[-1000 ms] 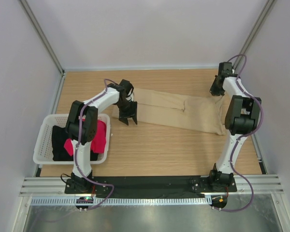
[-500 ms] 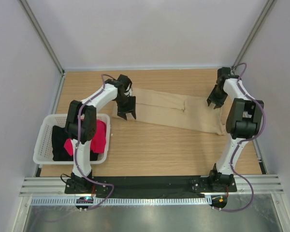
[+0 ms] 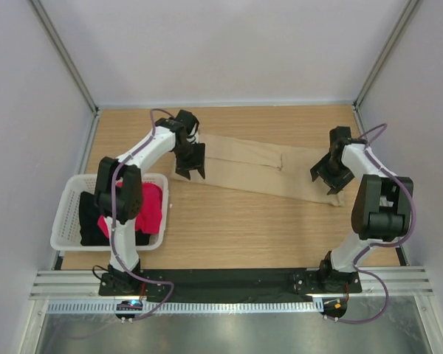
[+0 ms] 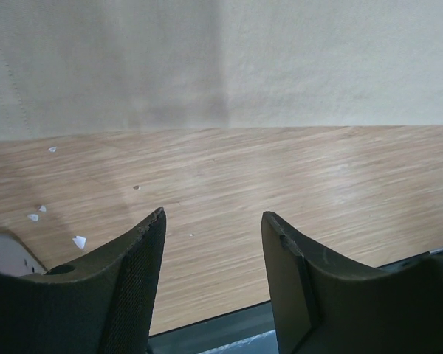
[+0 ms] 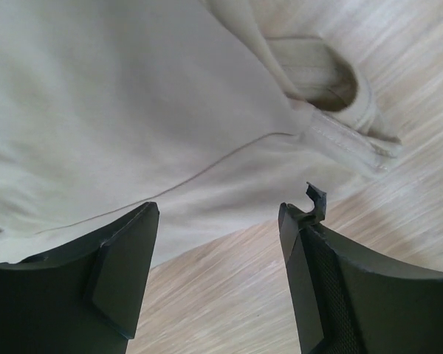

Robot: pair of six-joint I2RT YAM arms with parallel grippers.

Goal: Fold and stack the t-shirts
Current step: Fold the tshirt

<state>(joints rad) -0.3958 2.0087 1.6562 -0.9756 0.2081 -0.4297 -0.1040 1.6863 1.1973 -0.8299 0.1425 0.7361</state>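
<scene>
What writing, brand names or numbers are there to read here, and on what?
None can be read. The tan t-shirt is plain in every view; the red-pink t-shirt, the black t-shirt and the white basket show no lettering from above.

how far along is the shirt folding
Done: the tan shirt looks folded lengthwise into a strip on the table. In hand: the left end effector and right end effector hover open at its two ends, holding nothing. Left: folding that strip shorter, then the red shirt and black shirt, both bunched in the basket. No stack yet.
</scene>
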